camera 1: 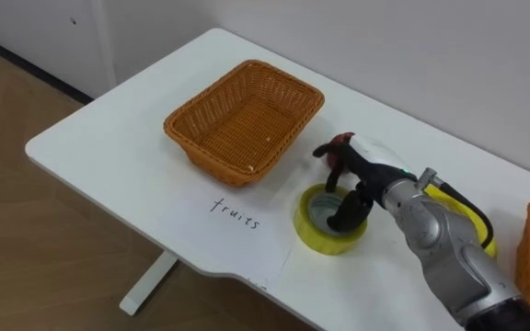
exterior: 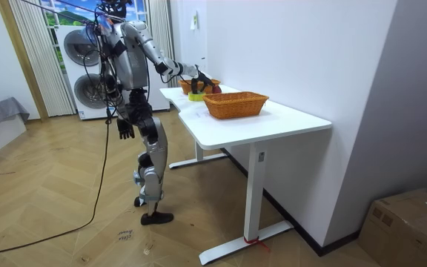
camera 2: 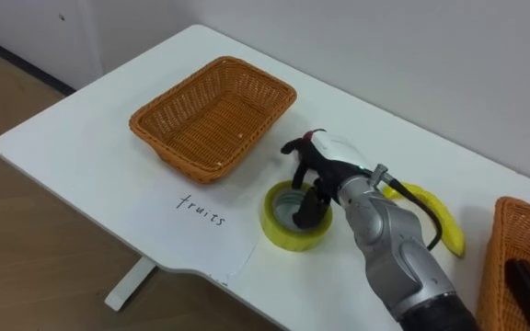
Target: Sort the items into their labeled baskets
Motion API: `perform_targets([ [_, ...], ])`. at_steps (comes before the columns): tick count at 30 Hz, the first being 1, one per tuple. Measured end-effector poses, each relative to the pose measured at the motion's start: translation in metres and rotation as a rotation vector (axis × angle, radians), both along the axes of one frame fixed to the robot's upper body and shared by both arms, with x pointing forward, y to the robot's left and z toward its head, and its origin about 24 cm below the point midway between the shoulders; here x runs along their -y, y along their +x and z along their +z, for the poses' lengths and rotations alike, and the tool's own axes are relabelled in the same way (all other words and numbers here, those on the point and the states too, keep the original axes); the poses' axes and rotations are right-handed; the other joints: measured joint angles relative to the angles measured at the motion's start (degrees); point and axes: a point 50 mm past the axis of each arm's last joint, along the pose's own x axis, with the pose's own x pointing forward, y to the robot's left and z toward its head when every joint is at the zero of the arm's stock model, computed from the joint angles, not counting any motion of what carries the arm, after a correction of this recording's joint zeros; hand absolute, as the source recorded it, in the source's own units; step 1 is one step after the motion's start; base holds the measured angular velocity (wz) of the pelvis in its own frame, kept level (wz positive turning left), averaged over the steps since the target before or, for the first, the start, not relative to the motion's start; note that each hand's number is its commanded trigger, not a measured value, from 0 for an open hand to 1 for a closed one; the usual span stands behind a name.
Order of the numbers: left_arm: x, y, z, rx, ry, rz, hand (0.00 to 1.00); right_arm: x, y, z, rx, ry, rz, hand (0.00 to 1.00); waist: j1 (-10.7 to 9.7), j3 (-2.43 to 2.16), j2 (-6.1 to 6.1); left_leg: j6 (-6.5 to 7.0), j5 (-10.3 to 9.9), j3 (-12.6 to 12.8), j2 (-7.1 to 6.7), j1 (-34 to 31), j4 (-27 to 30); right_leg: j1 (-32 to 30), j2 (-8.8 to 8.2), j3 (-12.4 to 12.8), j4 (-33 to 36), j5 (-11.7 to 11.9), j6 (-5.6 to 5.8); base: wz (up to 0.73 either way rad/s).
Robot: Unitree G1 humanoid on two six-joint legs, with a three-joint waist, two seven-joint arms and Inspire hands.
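Barely started: your fruit basket (camera 1: 247,115) is empty, banana (camera 2: 440,221) and tape roll (camera 1: 311,234) still out. Right hand (camera 1: 371,175) sits by something red (camera 1: 341,141). It's not gripping.

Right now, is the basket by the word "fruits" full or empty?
Empty: the basket shows only its bare woven bottom; the banana lies on the table.

Handwritten "fruits" (camera 1: 236,213) stands on the table (camera 1: 81,138) beside the basket (camera 1: 245,118).
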Motion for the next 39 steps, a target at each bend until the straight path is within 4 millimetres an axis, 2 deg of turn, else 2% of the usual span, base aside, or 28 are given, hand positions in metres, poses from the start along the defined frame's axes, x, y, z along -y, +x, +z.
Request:
perform_targets([
  [18,-0.001,-0.002,0.002,0.012,0.016,-0.001,0.00,0.001,-0.001,0.000,0.003,0.002,-0.006,0.00,-0.02,-0.09,-0.13,0.01,0.01,0.00,0.00,0.05,-0.04,0.06,-0.01,-0.07,-0.01,0.01,0.00,0.00],
  [27,0.004,-0.008,0.000,0.001,0.012,0.008,0.00,0.004,-0.008,-0.012,0.039,0.030,-0.086,0.00,0.07,-0.09,0.10,-0.02,-0.10,-0.16,-0.06,-0.01,0.13,0.36,-0.16,-0.59,-0.01,0.07,0.11,0.01],
  [30,0.007,-0.011,-0.001,-0.005,0.018,0.010,0.00,0.001,-0.009,-0.016,0.081,0.042,-0.108,0.00,0.12,-0.07,0.70,0.00,-0.10,-0.13,-0.05,0.02,0.17,0.36,-0.18,-0.50,-0.01,0.11,0.14,0.00],
  [33,0.011,-0.017,-0.002,-0.019,0.004,0.018,0.00,0.002,-0.014,-0.019,0.119,0.062,-0.134,0.00,-0.24,-0.19,1.95,0.04,-0.10,-0.10,-0.06,-0.05,0.11,0.25,-0.27,-0.53,0.02,0.12,0.17,0.00],
  [35,0.016,-0.021,-0.004,-0.025,-0.011,0.024,0.00,0.001,-0.016,-0.016,0.147,0.075,-0.135,0.00,-0.60,-0.10,3.00,0.14,-0.04,0.06,-0.10,-0.12,0.04,0.01,-0.27,-0.07,0.06,0.11,0.18,-0.04],
  [39,0.020,-0.023,-0.005,-0.028,-0.023,0.029,0.00,0.000,-0.020,-0.017,0.172,0.096,-0.139,0.00,-1.30,-0.34,3.77,0.19,0.06,0.20,-0.14,-0.02,-0.43,-0.11,-0.22,0.06,-0.14,0.09,0.21,0.00],
])
